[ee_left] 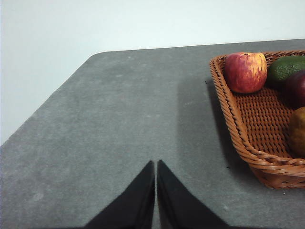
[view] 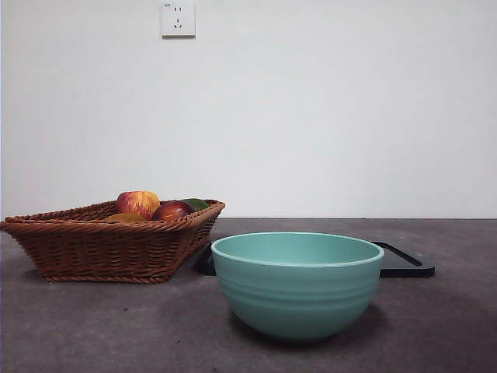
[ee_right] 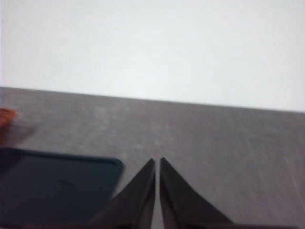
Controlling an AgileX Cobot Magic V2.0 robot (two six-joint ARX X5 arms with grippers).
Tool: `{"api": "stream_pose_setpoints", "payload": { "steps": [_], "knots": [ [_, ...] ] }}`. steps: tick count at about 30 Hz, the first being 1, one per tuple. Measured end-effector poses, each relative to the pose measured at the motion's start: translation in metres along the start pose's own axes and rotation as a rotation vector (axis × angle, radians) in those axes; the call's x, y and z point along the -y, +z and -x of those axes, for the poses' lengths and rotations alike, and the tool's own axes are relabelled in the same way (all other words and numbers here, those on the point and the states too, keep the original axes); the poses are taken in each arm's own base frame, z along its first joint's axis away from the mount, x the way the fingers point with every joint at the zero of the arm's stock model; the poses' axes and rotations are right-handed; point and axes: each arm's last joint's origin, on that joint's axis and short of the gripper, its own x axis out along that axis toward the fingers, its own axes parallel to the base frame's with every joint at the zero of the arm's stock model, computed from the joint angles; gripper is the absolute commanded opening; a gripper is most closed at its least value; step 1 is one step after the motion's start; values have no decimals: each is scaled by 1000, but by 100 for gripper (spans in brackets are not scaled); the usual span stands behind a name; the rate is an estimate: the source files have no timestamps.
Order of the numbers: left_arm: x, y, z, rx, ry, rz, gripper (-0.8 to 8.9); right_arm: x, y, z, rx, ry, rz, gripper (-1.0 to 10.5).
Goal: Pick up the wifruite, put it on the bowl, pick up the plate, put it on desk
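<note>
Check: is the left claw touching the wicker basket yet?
Apart. The left wrist view shows bare desk between the left claw and the basket.

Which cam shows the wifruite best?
Left wrist view: the wifruite lies in the wicker basket, cut off by the frame edge but near and large. The front view shows only a golden-brown sliver above the basket rim. The right wrist view doesn't show it.
</note>
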Motion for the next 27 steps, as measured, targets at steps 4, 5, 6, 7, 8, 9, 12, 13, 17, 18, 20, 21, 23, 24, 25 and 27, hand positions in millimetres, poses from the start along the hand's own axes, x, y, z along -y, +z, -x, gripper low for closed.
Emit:
{"api": "stream_pose_setpoints", "payload": {
  "steps": [4, 5, 6, 7, 8, 9, 12, 13, 17, 18, 20, 21, 23, 24, 25, 27],
  "knots": [
    [0, 0, 0, 0, 0, 0, 7, 1, -15, 2, 1, -28, 0, 6],
    [0, 0, 0, 0, 0, 0, 7, 1, -18, 2, 4, -28, 1, 6],
    [0, 0, 0, 0, 0, 0, 7, 1, -20, 2, 6, -28, 1, 6],
    [0, 0, 0, 0, 0, 0, 7, 1, -22, 3, 6, -28, 1, 6],
    [0, 0, 0, 0, 0, 0, 7, 1, -24, 3, 5, -28, 1, 6],
    [0, 0, 0, 0, 0, 0, 7, 1, -25, 3, 4, -28, 1, 6],
    [0, 0, 0, 0, 0, 0, 7, 1, -30, 2, -3, -29, -1, 6],
    [0, 0, 0, 0, 0, 0, 7, 1, -32, 2, -9, -30, -2, 6],
    [0, 0, 0, 0, 0, 0, 7, 1, -37, 3, -42, -31, -6, 6],
    [0, 0, 0, 0, 0, 0, 7, 1, -37, 4, -48, -34, -7, 6],
    [0, 0, 0, 0, 0, 0, 7, 1, -39, 4, -61, -36, -9, 6],
    [0, 0, 0, 0, 0, 0, 7, 1, -40, 4, -73, -44, -11, 6],
    [0, 0, 0, 0, 0, 0, 7, 1, -43, 5, -102, -53, -14, 6],
    [0, 0, 0, 0, 0, 0, 7, 1, -44, 5, -119, -53, -16, 6],
    [0, 0, 0, 0, 0, 0, 7, 1, -46, 5, -131, -53, -18, 6],
    [0, 0, 0, 0, 0, 0, 7, 1, -47, 5, -151, -54, -21, 6]
  ]
}}
